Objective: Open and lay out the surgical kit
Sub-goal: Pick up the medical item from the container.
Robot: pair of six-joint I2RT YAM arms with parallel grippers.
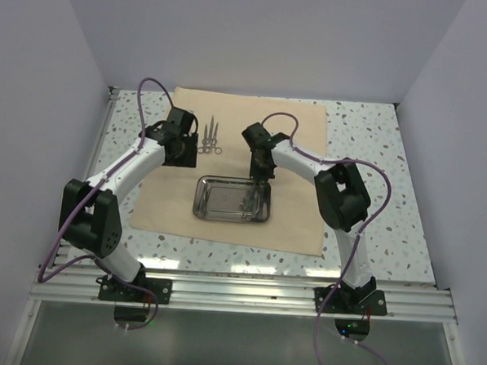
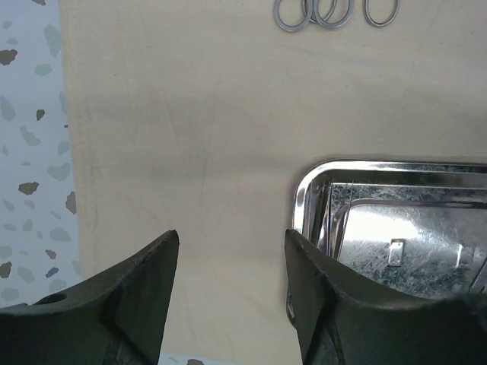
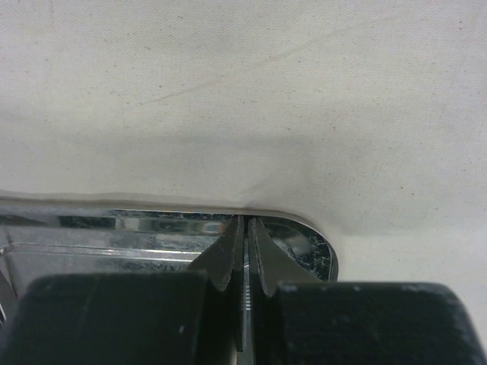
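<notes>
Since the cloth (image 1: 298, 222) lies open and some tools (image 1: 210, 137) sit past the tray (image 1: 218, 201), much is done; the right hand (image 3: 246, 224) pinches a thin tool (image 3: 244, 300) in the tray, left hand (image 2: 232, 237) spread beside it.

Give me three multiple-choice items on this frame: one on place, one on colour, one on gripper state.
1. Where does the shiny rectangular steel tray sit?
A) on the flat-spread cloth wrap
B) on the bare speckled table
C) on the base rail

2. What colour is the cloth wrap?
A) blue
B) tan
C) green

3. The left gripper is:
A) shut on the tray
B) shut on the cloth
C) open and empty

Key:
1 A, cloth shows all round the tray.
2 B, the wrap looks tan in the top view.
3 C, its fingers stand apart with only cloth between them.
</notes>
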